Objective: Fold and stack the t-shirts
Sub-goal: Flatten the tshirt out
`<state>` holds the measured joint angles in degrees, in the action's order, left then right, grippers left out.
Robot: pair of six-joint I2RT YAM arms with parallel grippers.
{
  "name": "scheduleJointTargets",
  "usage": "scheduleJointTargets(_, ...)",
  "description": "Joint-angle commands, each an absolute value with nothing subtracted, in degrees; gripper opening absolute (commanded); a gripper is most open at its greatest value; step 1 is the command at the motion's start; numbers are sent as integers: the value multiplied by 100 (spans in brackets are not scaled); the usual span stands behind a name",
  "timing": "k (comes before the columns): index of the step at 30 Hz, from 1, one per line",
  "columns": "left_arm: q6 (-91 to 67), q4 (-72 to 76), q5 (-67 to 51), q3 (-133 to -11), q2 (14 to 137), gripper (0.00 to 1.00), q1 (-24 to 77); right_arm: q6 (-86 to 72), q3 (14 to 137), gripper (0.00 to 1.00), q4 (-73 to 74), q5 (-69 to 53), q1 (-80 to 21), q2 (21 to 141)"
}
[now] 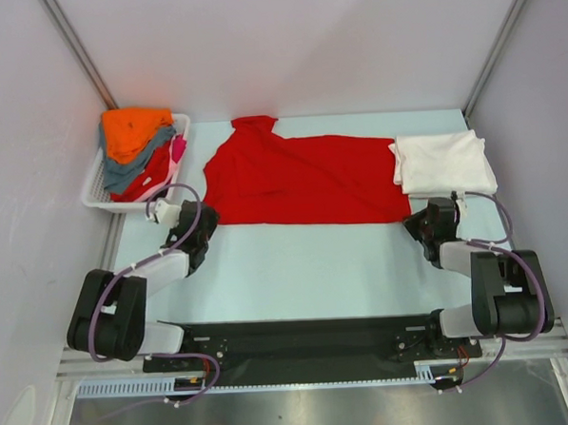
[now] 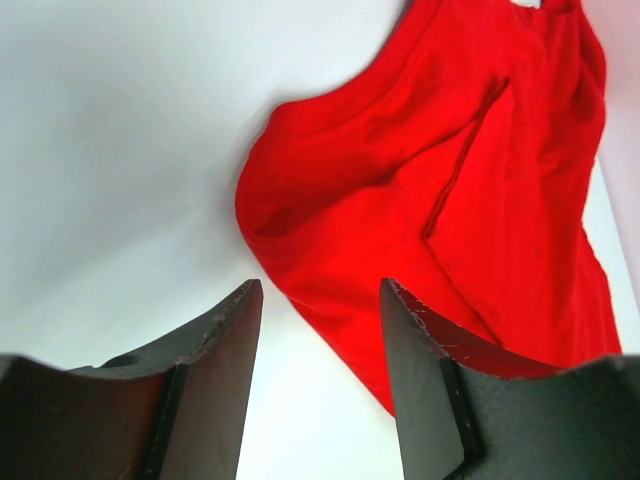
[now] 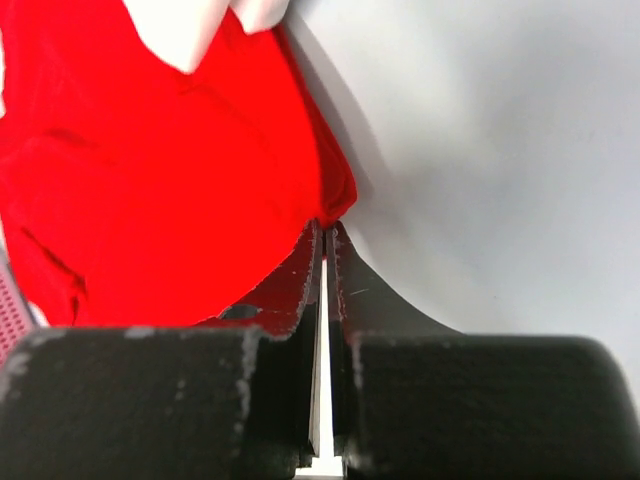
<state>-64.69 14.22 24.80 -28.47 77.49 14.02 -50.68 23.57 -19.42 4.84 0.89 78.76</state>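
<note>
Red t-shirt lies spread mid-desk, we see. Our right gripper is clamped on its near right corner. Our left gripper stands open beside its near left corner.

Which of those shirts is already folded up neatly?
The cream-white shirt, a tidy rectangle at the table's right. The red shirt is spread across the middle, and the rest are bunched in the basket.

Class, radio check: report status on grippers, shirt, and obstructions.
Right gripper shut on red shirt corner. Left gripper open, empty, at shirt's other near corner. Cream shirt folded alongside. Nothing blocking.
</note>
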Motion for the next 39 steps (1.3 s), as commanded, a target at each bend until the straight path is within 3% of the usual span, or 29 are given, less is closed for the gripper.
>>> scheduleJointTargets(1, -6574, 1477, 2426, -2909, 7866, 56, 1415, -4808, 2171, 0, -2882, -254, 263, 7918)
scheduleJointTargets(8, -6776, 1512, 2399, -2900, 8217, 54, 1424, -4974, 2250, 0, -2848, -712, 553, 8280)
scheduleJointTargets(15, -7022, 1863, 2478, -2856, 8700, 50, 1398, -5361, 2355, 0, -1864, 517, 352, 7919)
scheduleJointTargets(20, -7058, 1942, 2601, -2962, 8886, 35, 1318, -5563, 2399, 0, -1645, 1054, 132, 7778)
scheduleJointTargets(24, -6970, 2039, 2689, -2971, 8947, 7, 1205, -5441, 2505, 0, -1512, 1020, 62, 7726)
scheduleJointTargets(26, -6996, 2048, 2707, -2892, 8939, 0, 1152, -5414, 2479, 0, -1529, 985, 62, 7621)
scheduleJointTargets(32, -7049, 2189, 2777, -2602, 8597, 0, 1046, -5473, 2610, 0, -855, 1133, 97, 7392)
scheduleJointTargets(36, -7066, 2074, 2733, -2549, 8464, 0, 1046, -5098, 2356, 0, -1519, 651, 97, 7190)
scheduleJointTargets(39, -7058, 1881, 2751, -2514, 8253, 0, 1046, -4985, 2601, 0, -1108, 800, 70, 7110)
